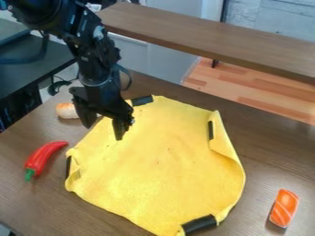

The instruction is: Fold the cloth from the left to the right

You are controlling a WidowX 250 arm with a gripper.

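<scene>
Item: one yellow fabric cloth (161,161), black strips at four places on its rim, spread on the brown wooden bench (265,156). We place it mid-bench, its lower end by the bench's near side. Margins: we note a broad stretch of wood between the cloth and the orange, white-striped toy sushi piece (284,208) at right, a narrower strip towards the red toy pepper with green stem (42,158) at left, and a band of wood along the bench's far edge. Orientation: we find length and width nearly alike; a slight long axis slants from far left to near right. The right rim curls inward, its turned flap pointing to the far edge.

Item: one black two-finger gripper (103,132), pointing down at the cloth's far-left rim, fingers spread. Whether it touches the fabric, we cannot tell. Behind it: one orange-and-white toy piece (66,110), partly hidden.
</scene>
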